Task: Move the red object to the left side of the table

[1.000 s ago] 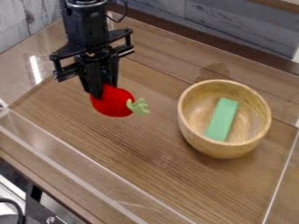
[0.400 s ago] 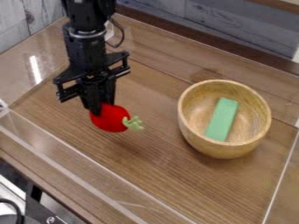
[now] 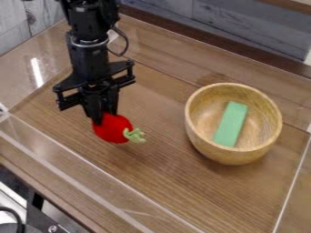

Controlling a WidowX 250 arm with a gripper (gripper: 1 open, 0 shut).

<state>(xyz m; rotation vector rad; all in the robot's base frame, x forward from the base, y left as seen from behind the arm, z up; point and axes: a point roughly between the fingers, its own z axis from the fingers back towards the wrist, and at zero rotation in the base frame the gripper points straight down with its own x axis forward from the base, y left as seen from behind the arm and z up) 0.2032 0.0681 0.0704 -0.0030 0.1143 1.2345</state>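
The red object (image 3: 113, 131), a small matte roundish toy with a pale green stem poking out to its right, sits at the tip of my gripper (image 3: 102, 118) over the left-centre of the wood-grain table (image 3: 158, 196). My black gripper points straight down and its fingers are shut on the top of the red object. Whether the toy rests on the tabletop or hangs just above it I cannot tell.
A round light wooden bowl (image 3: 206, 138) stands at the right with a green rectangular block (image 3: 231, 124) lying in it. Low clear acrylic walls (image 3: 36, 136) edge the table on the left, front and right.
My gripper has come down and slightly toward the front-left with the red object still held in it. The bowl and green block have stayed put.
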